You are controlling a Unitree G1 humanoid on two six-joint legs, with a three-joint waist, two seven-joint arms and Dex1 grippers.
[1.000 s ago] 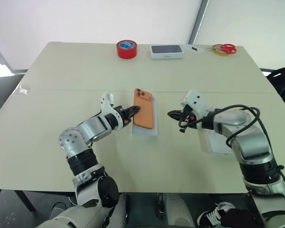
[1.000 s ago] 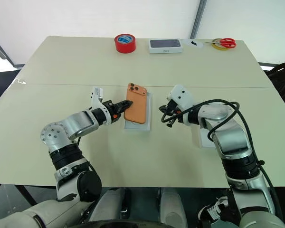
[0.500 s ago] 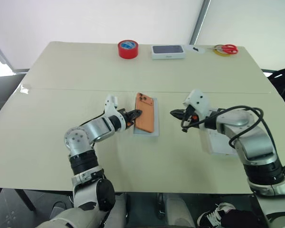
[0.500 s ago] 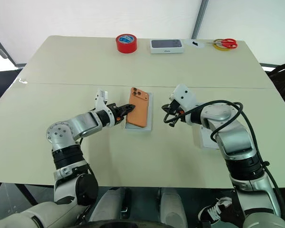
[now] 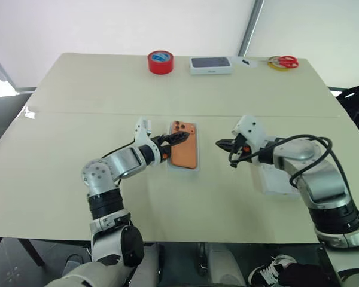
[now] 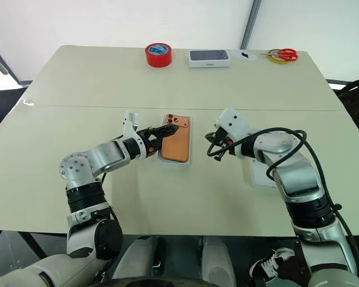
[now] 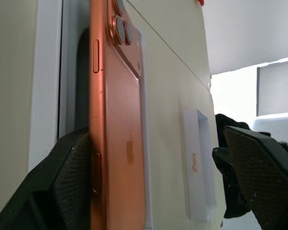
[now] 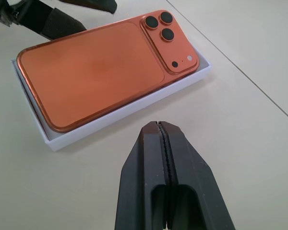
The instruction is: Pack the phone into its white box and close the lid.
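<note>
We see the slim orange phone [image 5: 183,153] lying in the shallow white cardboard box [image 8: 127,111], long axis away from us. Our left pincer [image 5: 172,139], fingers apart, is nearest; the right pincer [image 5: 222,143] is pressed together

I can't read any text from here. The lid [image 7: 200,165] carries a small orange mark on its side wall, too small to make out. The phone [image 7: 120,143] has a faint logo on its back, no lettering.
</note>
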